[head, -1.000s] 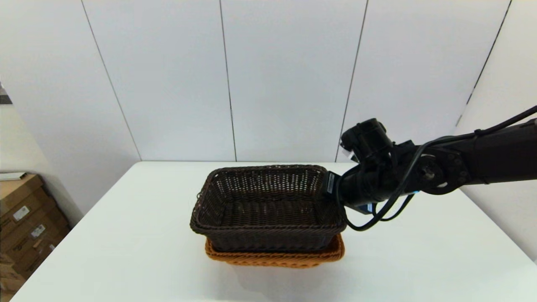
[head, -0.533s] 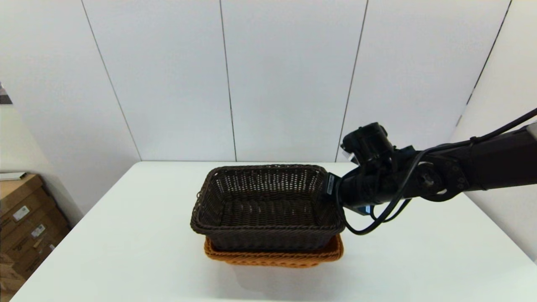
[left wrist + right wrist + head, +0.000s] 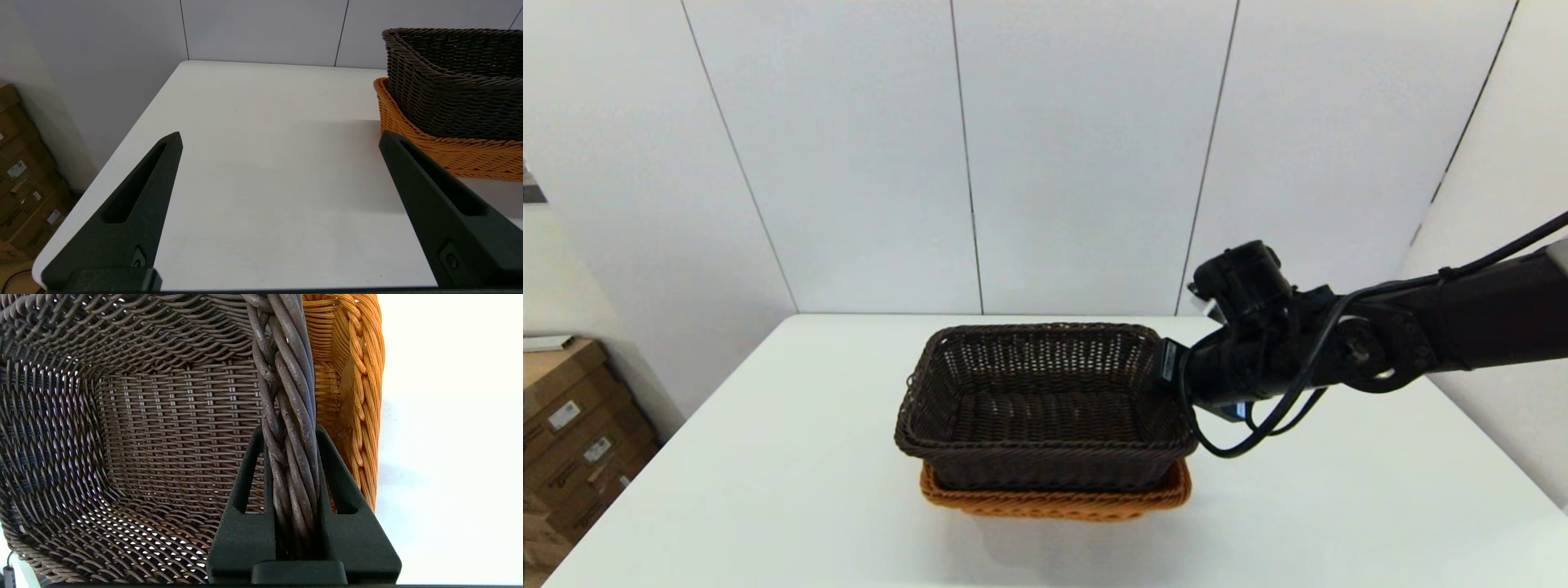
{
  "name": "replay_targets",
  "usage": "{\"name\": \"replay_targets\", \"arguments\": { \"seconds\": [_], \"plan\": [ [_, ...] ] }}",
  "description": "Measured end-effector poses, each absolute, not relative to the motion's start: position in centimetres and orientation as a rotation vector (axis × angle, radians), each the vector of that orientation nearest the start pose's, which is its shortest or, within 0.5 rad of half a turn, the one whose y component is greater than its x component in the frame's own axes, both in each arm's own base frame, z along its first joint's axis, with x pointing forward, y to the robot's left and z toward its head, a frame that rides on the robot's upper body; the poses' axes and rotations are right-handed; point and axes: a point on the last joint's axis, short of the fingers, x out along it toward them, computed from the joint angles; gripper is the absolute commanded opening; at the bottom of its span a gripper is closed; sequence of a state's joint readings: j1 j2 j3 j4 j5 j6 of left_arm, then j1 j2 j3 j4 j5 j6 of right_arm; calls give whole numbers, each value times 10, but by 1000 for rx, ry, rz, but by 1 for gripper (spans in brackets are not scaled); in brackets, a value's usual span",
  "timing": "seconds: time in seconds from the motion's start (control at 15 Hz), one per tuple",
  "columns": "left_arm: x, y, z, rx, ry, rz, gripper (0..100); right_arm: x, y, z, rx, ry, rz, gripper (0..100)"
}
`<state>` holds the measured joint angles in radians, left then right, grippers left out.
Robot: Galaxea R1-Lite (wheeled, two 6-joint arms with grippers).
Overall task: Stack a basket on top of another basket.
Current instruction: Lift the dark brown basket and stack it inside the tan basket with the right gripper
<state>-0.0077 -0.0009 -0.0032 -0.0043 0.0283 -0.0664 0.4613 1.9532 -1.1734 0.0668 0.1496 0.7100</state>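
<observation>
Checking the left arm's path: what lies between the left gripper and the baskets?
Only bare white table, as the left wrist view shows. The left gripper is open, short of the orange basket holding the dark basket.

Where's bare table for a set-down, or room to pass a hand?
Free: the table between its left edge and the dark brown basket, where the open left gripper points; also the front strip and the right front corner. Crowded: the dark basket's right rim, pinched by the right gripper above the orange-tan basket.
</observation>
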Motion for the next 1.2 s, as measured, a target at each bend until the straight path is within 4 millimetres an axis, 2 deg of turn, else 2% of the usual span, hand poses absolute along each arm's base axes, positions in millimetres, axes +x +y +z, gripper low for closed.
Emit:
{"name": "replay_targets", "arguments": {
  "seconds": [0.33,0.4,1.0,1.2],
  "plan": [
    [-23,1,77,-67,-10,20,100,320,160,131,504,1008,242,0],
    [-23,1,77,-67,-10,20,100,320,159,130,503,1007,241,100],
    [-23,1,77,-67,-11,21,100,322,158,131,505,1004,239,100],
    [-23,1,77,-67,-10,20,100,326,148,139,517,969,225,100]
  ]
}}
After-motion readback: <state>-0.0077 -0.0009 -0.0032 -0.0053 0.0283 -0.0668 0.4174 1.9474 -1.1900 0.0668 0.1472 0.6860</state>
